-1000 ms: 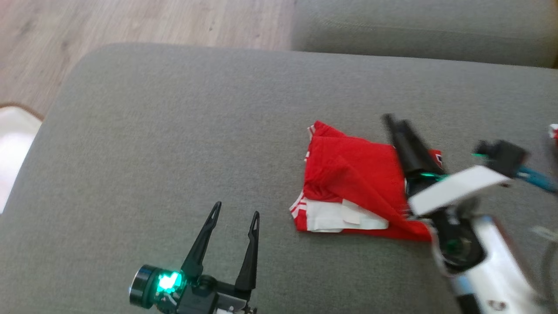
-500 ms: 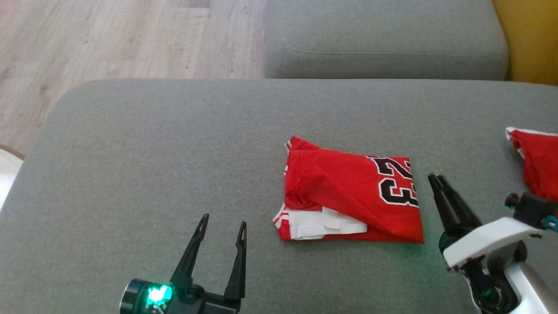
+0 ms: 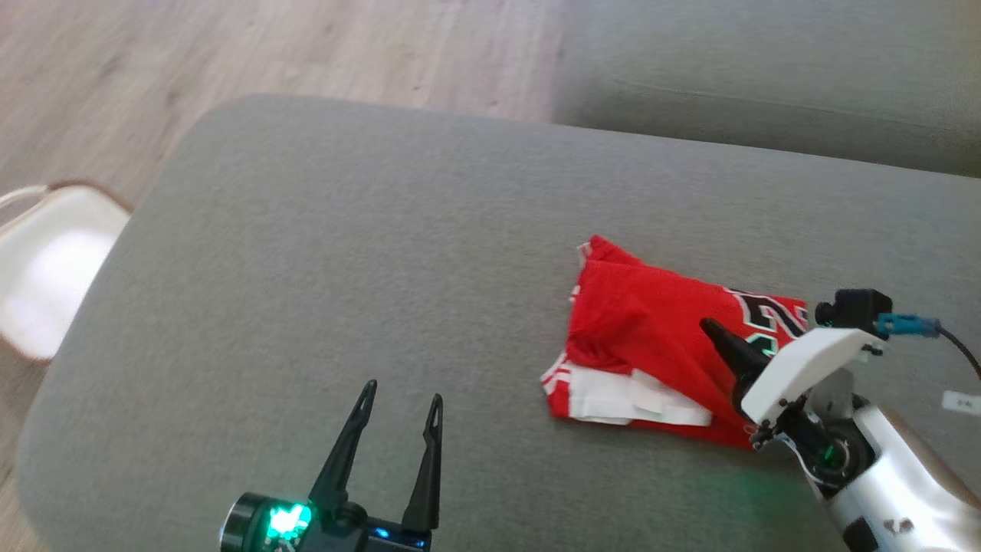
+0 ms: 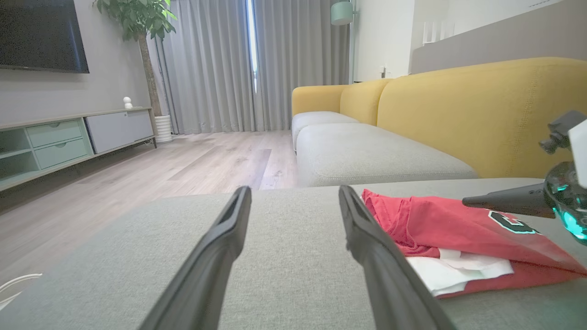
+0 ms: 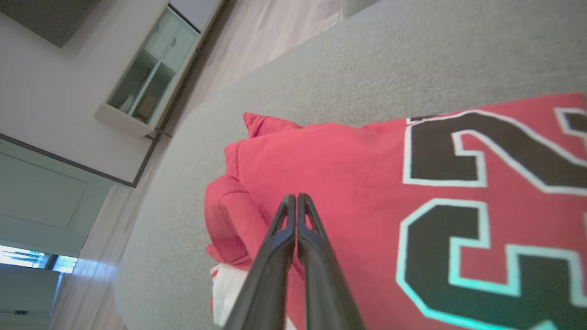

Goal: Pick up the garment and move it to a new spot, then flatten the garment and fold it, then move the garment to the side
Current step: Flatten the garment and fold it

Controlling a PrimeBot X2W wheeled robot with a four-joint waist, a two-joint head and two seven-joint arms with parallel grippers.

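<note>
— Two grippers inspected, operator. Your left gripper (image 3: 402, 392) stands with its fingers spread apart and nothing between them, low over the near part of the grey cushion (image 3: 345, 253). Your right gripper (image 3: 707, 326) has its fingers pressed flat together, and the right wrist view shows no cloth caught between them.

— Where does the garment (image 3: 644, 322) lie?

— Folded, on the right half of that cushion. It is red, with black numerals edged in white on the top layer. Its near edge shows a white inner layer, with striped trim at the near left corner. Its left edge bunches into a thick roll. Your right gripper's tips hang over the middle of the top fold; whether they touch the fabric I cannot tell.

— What room do I have?

— Plenty on your left. Bare grey cloth runs from the garment's left edge to the cushion's rounded left rim, and your left gripper is well apart from the garment. Beyond that rim lies wooden floor (image 3: 268, 46), with a pale white object (image 3: 46, 268) just beside the cushion's left side. A second grey cushion (image 3: 766, 84) sits beyond the far edge. The left wrist view shows a yellow backrest (image 4: 458, 110) rising on the right, past the garment.
</note>
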